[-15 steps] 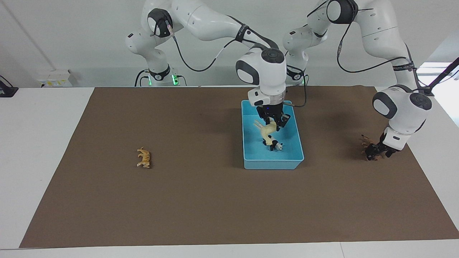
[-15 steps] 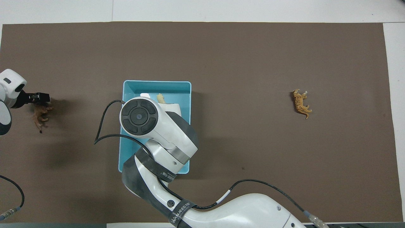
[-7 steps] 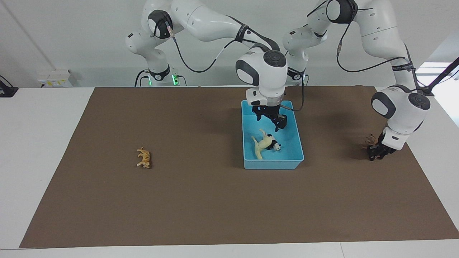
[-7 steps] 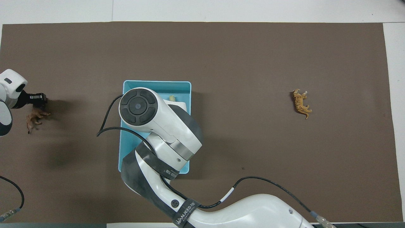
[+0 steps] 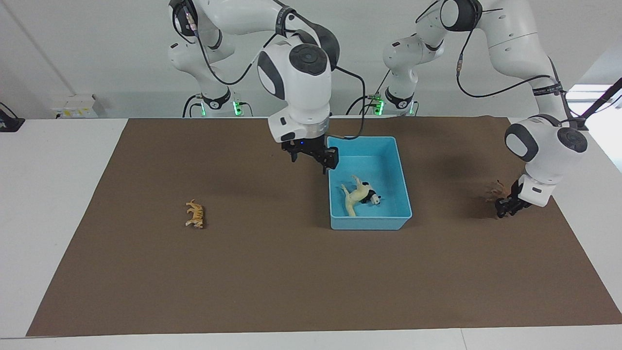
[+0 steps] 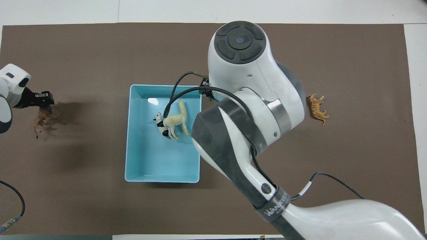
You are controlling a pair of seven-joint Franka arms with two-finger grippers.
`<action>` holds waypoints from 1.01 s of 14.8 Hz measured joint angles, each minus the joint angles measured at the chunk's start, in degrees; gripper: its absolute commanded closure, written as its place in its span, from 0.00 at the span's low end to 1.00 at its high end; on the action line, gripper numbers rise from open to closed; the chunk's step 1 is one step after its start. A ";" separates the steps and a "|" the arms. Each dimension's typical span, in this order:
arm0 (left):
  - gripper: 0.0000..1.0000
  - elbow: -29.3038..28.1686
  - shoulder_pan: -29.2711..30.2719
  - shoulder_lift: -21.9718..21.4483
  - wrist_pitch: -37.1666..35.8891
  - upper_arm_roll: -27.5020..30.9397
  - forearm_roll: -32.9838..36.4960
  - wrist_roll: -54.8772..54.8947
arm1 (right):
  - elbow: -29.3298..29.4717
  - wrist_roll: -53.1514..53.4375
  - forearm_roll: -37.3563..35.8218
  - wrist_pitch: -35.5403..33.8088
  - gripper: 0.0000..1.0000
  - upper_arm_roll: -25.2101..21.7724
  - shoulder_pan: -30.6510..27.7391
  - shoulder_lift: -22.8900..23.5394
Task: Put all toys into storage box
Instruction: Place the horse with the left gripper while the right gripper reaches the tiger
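Brown mat around tiger

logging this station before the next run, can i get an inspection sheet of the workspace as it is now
surface: white table under a brown mat.
job's things: cream figurine and panda lie touching in the blue storage box; tiger on the mat toward the right arm's end; lion toward the left arm's end.
clutter: nothing seen.
grippers: right gripper empty, raised over the mat beside the box; left gripper low at the lion, grasp unclear.
cables: black cables run along both arms.
surroundings: white wall; outlet box by it.
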 measured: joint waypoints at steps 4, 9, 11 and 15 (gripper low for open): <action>0.89 4.64 -8.40 -5.67 -12.18 -0.41 -1.50 -17.38 | -12.78 -21.51 -6.20 6.15 0.00 -0.16 -5.99 -4.29; 0.84 4.27 -21.68 -10.78 -17.46 -0.71 -4.61 -41.10 | -28.52 -40.03 -8.57 21.54 0.00 -0.27 -16.19 -8.57; 0.68 1.73 -27.65 -11.02 -14.64 -0.82 -4.62 -49.47 | -33.54 -46.83 -8.66 27.55 0.00 -0.27 -20.79 -10.02; 0.00 -5.74 -34.18 -12.34 -7.79 -0.77 -4.62 -57.87 | -43.46 -54.04 -8.66 40.81 0.00 -0.21 -26.62 -12.13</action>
